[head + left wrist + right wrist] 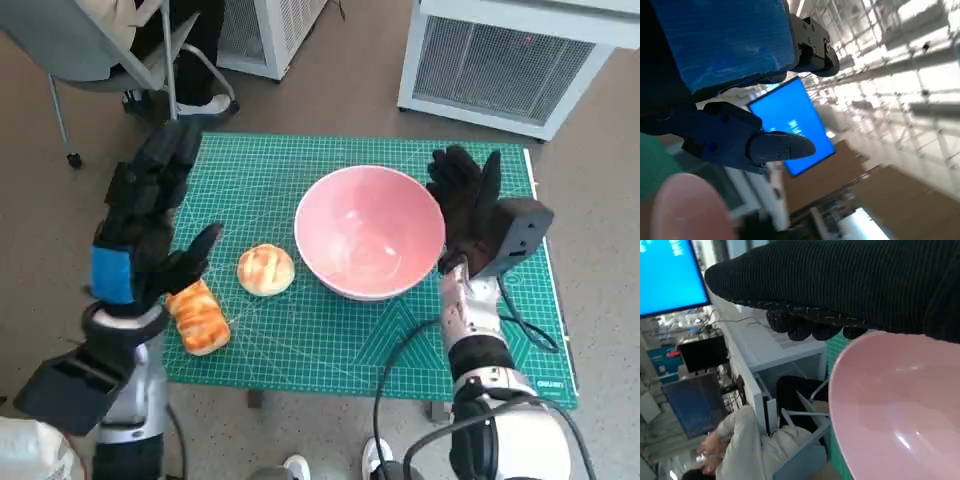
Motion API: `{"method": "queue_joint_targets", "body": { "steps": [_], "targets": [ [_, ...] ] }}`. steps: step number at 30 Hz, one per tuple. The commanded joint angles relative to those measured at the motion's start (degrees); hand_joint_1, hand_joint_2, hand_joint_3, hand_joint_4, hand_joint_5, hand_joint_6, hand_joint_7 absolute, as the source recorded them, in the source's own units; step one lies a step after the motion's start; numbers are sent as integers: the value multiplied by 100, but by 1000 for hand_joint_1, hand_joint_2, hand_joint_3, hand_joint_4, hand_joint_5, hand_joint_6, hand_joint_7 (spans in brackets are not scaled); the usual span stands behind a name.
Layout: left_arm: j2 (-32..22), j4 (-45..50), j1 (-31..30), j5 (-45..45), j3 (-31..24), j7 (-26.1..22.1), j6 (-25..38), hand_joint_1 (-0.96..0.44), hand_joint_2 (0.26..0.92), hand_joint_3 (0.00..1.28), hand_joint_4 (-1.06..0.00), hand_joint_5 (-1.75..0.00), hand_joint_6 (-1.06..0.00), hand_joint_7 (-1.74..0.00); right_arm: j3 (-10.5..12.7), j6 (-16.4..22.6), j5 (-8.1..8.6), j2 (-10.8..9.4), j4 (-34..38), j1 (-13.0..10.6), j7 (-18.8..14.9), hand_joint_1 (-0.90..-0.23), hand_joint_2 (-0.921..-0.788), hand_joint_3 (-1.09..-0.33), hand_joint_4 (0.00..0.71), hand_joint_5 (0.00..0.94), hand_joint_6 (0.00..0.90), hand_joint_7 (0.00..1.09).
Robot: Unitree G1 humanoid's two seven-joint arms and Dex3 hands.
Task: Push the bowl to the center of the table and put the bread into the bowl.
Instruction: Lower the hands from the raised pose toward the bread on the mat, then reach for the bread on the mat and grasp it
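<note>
The pink bowl [370, 232] stands on the green mat [330, 340], a little right of its middle. My gloved right hand [465, 200] is level beside the bowl's right rim, fingers extended, holding nothing. In the right wrist view the bowl [900, 410] fills the area just under the glove [850, 280]. A round bread bun [266, 269] lies just left of the bowl. A longer glazed bread [198, 317] lies near the mat's front left edge. My left hand [150, 215] hovers above the mat's left side, fingers spread and empty; its black fingers [740, 140] hold nothing.
A chair [110, 60] with a seated person's feet [200, 105] is beyond the mat's far left corner. Two white appliances [510, 60] stand on the floor behind the table. A seated person [745, 445] shows in the right wrist view.
</note>
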State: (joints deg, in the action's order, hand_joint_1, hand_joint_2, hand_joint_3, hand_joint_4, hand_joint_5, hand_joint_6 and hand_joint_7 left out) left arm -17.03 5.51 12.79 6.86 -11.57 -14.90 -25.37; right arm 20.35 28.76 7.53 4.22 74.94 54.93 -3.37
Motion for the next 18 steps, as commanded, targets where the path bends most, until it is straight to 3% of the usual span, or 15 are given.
{"method": "queue_joint_targets", "body": {
  "steps": [1, 5, 7, 9, 13, 18],
  "targets": [
    [-1224, -16, -189, -296, -344, -720, -218, -504, 921, 322, -317, 0, -312, -140, -123, 499, -110, 308, -166, -13, -337, -536, -921, -966, 176, 1, 165, 267],
    [-2182, -241, -180, -304, -436, -1478, -347, -482, 921, 306, -312, 0, -298, -113, -216, 1123, -101, 485, -430, -53, -835, -540, -921, -971, 183, 5, 155, 264],
    [-2981, -345, -182, -398, -404, -2113, -235, -444, 921, 198, -322, -3, -302, -87, -267, 1714, 193, 567, -1035, -173, -1643, -551, -921, -937, 205, 13, 167, 274],
    [-3429, -433, -154, -425, -351, -2526, -156, -431, 921, 119, -327, -3, -331, -79, -310, 2010, 474, 577, -1538, -288, -2195, -565, -921, -909, 220, 18, 178, 281],
    [-3828, -639, -37, -471, -153, -3017, -144, -397, 888, 31, -335, -3, -380, -75, -429, 2177, 946, 538, -2377, -550, -2872, -587, -921, -856, 255, 28, 196, 294],
    [-4068, -996, 189, -564, 209, -3433, -362, -356, 808, 4, -346, -5, -433, -75, -638, 2181, 1382, 567, -3350, -890, -3427, -604, -921, -829, 272, 28, 206, 306]
  ]
}}
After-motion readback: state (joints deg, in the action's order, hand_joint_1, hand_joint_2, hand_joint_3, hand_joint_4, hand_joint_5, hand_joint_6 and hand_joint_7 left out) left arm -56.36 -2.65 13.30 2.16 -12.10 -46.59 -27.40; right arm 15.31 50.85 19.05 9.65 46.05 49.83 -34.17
